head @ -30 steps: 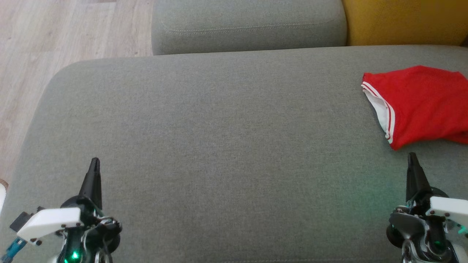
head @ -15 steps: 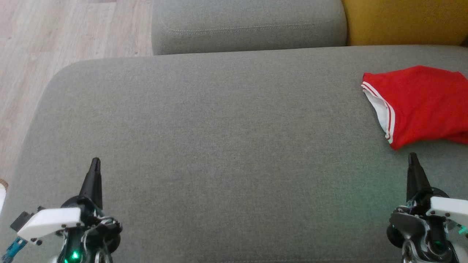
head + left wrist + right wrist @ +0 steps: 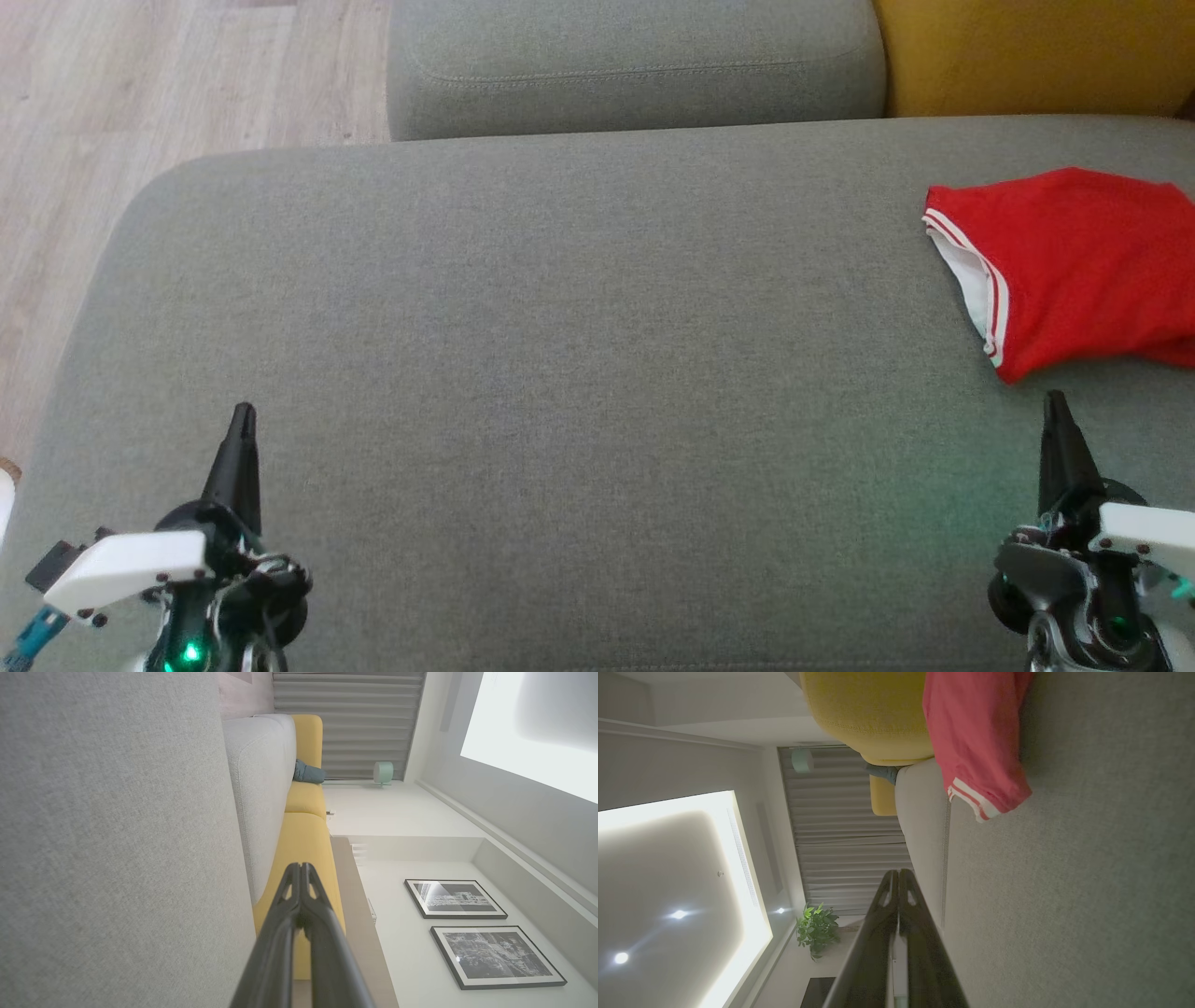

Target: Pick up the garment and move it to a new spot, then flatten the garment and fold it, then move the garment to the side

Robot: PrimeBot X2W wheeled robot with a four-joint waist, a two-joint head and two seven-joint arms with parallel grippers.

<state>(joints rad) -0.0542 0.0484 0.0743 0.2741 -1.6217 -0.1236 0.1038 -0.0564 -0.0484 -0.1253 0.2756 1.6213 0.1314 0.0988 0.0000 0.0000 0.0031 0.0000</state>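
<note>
The garment is red with white striped trim and lies folded at the right side of the grey cushion, running off the head view's right edge. In the right wrist view the garment sits ahead of the fingers, apart from them. My right gripper is shut and empty, hovering just below the garment's near corner without touching it. My left gripper is shut and empty at the lower left, far from the garment. In each wrist view the two dark fingers are pressed together.
A second grey cushion stands behind, with a yellow cushion at the back right. Wooden floor lies past the cushion's left and far edges.
</note>
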